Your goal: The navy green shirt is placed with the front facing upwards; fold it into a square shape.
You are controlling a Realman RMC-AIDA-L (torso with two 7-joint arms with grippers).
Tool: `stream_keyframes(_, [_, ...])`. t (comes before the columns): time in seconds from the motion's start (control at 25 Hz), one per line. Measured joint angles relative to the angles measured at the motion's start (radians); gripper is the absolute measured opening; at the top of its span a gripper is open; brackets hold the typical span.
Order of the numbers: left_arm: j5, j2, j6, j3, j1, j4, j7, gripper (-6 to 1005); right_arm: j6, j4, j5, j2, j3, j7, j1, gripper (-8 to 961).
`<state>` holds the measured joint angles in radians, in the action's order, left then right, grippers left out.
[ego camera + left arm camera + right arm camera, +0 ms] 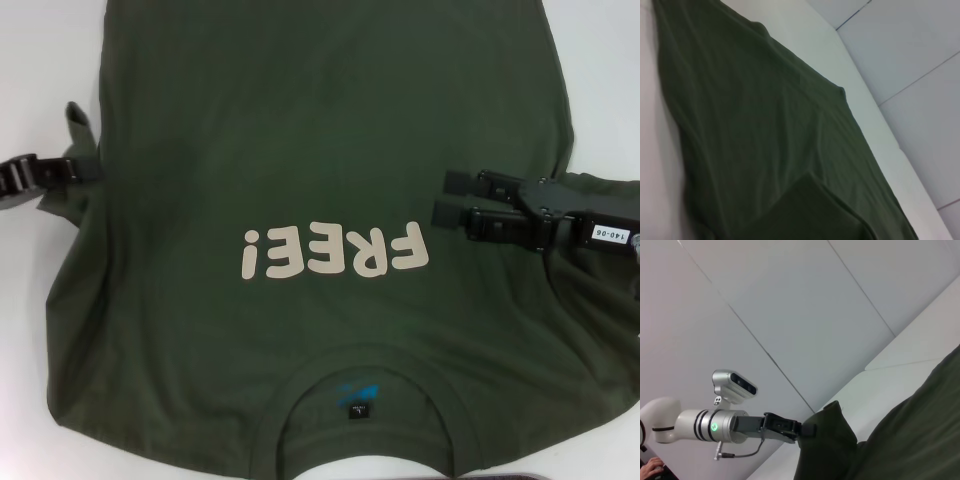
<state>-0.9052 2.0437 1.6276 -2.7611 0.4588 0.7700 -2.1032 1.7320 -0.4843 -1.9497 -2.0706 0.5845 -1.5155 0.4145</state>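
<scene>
The navy green shirt lies spread front up on the white table, its collar nearest me and the cream "FREE!" lettering upside down. At the shirt's left edge my left gripper is shut on the left sleeve, which bunches up above its fingers. The right wrist view shows that same left gripper holding a raised peak of green cloth. My right gripper hovers over the chest just right of the lettering, pointing left, its two fingers apart with nothing between them. Green cloth lies beneath the right arm behind it.
White table shows at both upper corners and down the left side. A dark object peeks in at the bottom edge. The left wrist view shows the shirt's body along the table edge, with a white panelled wall beyond.
</scene>
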Motion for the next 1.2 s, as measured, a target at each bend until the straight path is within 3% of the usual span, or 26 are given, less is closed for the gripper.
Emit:
stream_keyframes(0.4, [0.000, 0.045, -0.013, 0.006, 0.023, -0.017, 0.003, 24, 0.000, 0.005, 0.000, -0.001, 0.000, 0.008, -0.006, 923])
stream_keyframes(1.0, [0.003, 0.060, -0.039, 0.023, 0.035, -0.062, 0.059, 24, 0.002, 0.004, 0.000, -0.002, -0.001, 0.008, -0.016, 923])
stream_keyframes(1.2, [0.006, 0.061, -0.042, 0.035, 0.036, -0.055, 0.088, 296, 0.003, 0.004, 0.000, -0.003, -0.002, 0.008, -0.016, 922])
